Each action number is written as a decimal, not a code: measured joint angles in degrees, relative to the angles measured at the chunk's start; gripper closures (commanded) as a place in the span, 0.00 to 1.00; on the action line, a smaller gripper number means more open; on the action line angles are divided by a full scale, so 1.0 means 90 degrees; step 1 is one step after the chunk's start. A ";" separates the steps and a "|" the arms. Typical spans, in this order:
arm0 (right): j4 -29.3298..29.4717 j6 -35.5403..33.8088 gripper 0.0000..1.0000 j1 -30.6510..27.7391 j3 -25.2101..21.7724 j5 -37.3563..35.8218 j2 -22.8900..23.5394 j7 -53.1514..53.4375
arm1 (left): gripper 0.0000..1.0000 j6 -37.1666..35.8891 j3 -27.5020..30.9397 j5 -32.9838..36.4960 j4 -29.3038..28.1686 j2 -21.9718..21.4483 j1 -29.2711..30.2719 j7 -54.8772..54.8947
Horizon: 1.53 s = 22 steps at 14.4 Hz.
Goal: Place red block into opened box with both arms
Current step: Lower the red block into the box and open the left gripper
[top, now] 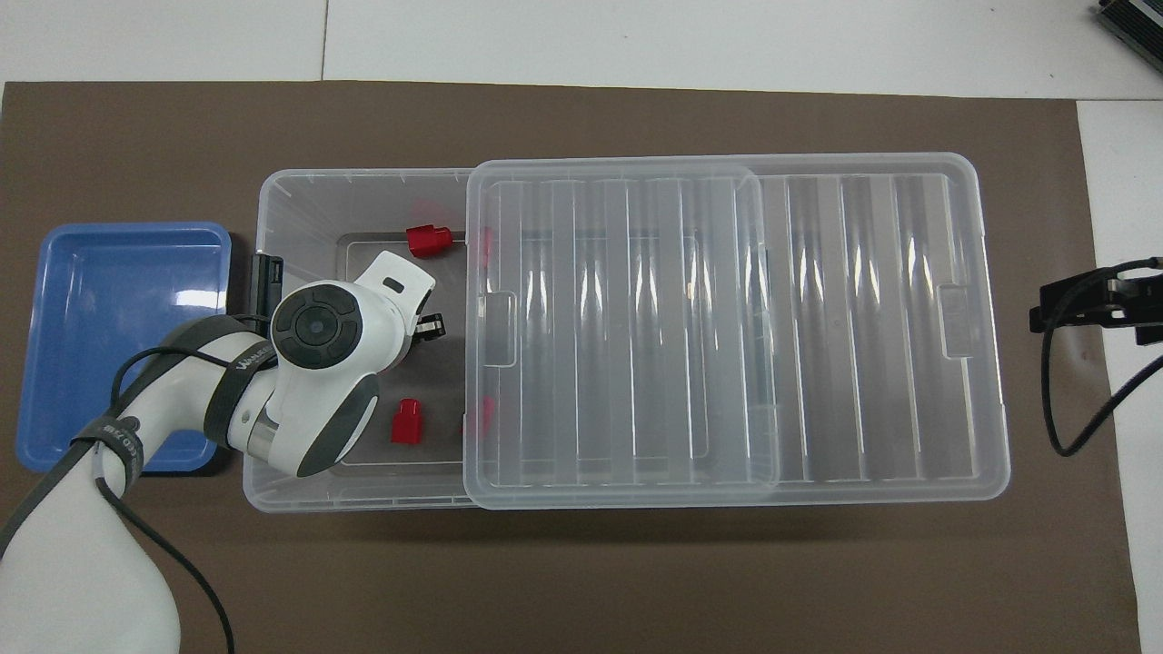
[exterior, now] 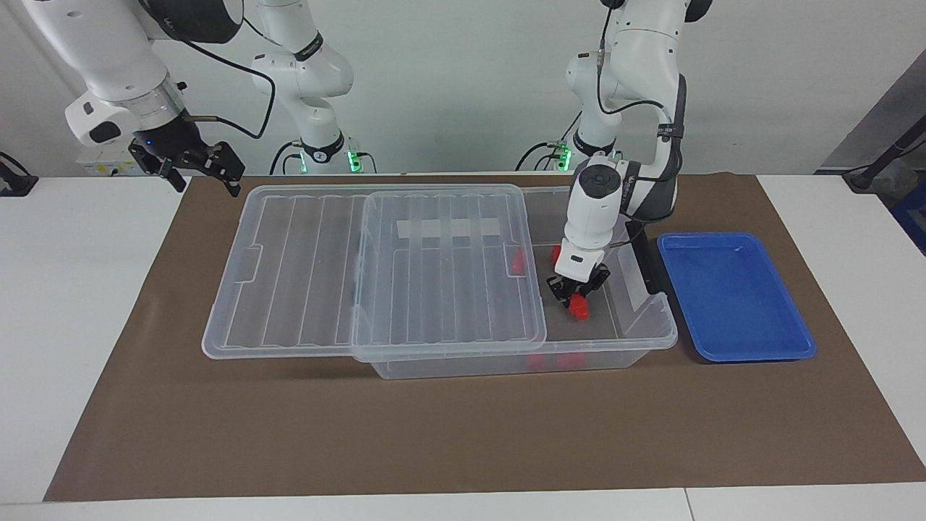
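Left tool (exterior: 576, 293) clamped on red block (exterior: 579, 307), low inside uncovered end of box (exterior: 655, 329), so release drops it short. Lid (exterior: 448, 275) slid toward right arm's end, leaving gap. Other red blocks (top: 405, 423) already on box floor. Right tool (exterior: 194, 165) open, empty, waiting over tabletop (exterior: 87, 289) off lid's end.

Shallow blue plastic tray (exterior: 734, 297) (top: 118, 341) lies flat on brown paper mat (exterior: 434, 427) (top: 581, 581), toward left arm's end; white table (exterior: 79, 304) beneath.
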 measured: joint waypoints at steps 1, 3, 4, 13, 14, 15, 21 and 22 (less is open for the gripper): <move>0.0000 0.0000 0.00 -0.0001 0.0000 0.0000 0.0000 0.0000 | 1.00 0.0019 0.0007 0.0001 -0.0001 0.0005 0.0000 0.0000; -0.0002 0.0000 0.00 -0.0002 -0.0003 0.0000 -0.0002 0.0000 | 1.00 0.0049 0.0012 0.0002 -0.0001 0.0018 0.0001 -0.0001; -0.0005 0.0000 0.00 -0.0003 -0.0005 0.0000 -0.0004 0.0000 | 1.00 0.0057 0.0013 0.0003 -0.0001 0.0020 0.0001 -0.0001; -0.0035 0.0000 0.00 -0.0003 -0.0013 0.0000 -0.0012 0.0000 | 0.20 0.0076 0.0016 0.0007 0.0000 0.0026 0.0001 -0.0002; -0.0036 0.0000 0.00 -0.0003 -0.0015 0.0000 -0.0014 0.0000 | 0.07 0.0077 0.0019 0.0009 -0.0001 0.0032 0.0001 -0.0002; -0.0038 0.0000 0.00 -0.0003 -0.0015 0.0000 -0.0015 0.0000 | 0.00 0.0077 0.0029 0.0015 -0.0001 0.0042 0.0001 -0.0002; -0.0047 0.0000 0.00 -0.0003 -0.0016 0.0000 -0.0025 0.0000 | 0.00 0.0089 0.0039 0.0024 0.0001 0.0091 0.0001 -0.0005; -0.0050 0.0000 0.00 -0.0003 -0.0016 0.0000 -0.0028 0.0000 | 0.00 0.0089 0.0041 0.0025 0.0001 0.0091 0.0002 -0.0005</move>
